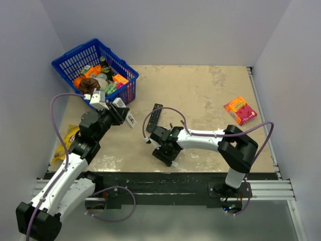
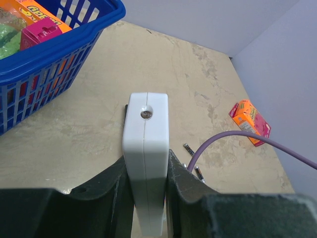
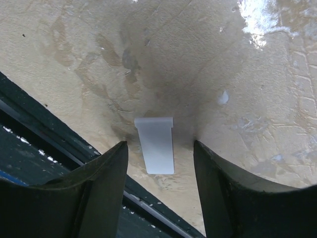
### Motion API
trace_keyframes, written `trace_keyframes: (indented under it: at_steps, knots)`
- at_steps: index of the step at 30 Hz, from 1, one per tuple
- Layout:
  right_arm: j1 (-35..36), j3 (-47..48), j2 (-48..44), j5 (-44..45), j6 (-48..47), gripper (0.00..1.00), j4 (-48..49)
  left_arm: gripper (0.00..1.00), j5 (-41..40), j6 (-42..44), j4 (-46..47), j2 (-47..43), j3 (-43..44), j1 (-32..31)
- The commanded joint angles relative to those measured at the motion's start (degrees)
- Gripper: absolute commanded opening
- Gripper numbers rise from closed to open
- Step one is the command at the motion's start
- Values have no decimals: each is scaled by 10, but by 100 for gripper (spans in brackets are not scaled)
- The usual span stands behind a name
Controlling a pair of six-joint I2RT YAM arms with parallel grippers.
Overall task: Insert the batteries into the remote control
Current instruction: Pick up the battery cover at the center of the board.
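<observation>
My left gripper (image 2: 146, 163) is shut on the white remote control (image 2: 145, 144), which stands on edge between the fingers with a small round hole at its far end. Seen from above, the remote (image 1: 129, 119) is held over the table near the basket, in the left gripper (image 1: 123, 115). Two dark batteries (image 2: 188, 149) (image 2: 199, 173) lie on the table beyond the remote. My right gripper (image 3: 159, 148) points down at the table and is open. A small flat white plastic cover (image 3: 155, 145) lies between its fingers, untouched. From above, the right gripper (image 1: 168, 156) is near the table's front edge.
A blue basket (image 1: 74, 57) full of packets stands at the back left. A black remote (image 1: 154, 117) lies mid-table. An orange and pink box (image 1: 240, 110) lies at the right. A yellow packet (image 1: 70, 138) is at the left edge. The black front rail (image 3: 49, 144) runs close under the right gripper.
</observation>
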Motion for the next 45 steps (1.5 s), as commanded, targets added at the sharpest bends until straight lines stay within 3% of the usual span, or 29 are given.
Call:
trace_keyframes:
  at_steps: [1,11,24,31,45]
  knots:
    - [11,13,10,28,14,56,-11,0,-10,21,13,-11,24,-1]
    - [36,29,42,78,26,52,-44,0,-23,27,8,-22,20,-2]
    - [5,31,56,112,104,30,-36,0,-45,47,-7,-38,22,-4]
    - [-133,-1,10,139,190,29,-23,0,-57,58,-19,-53,26,-7]
    - [-401,-30,22,96,224,32,33,0,-73,64,-43,-89,25,-9]
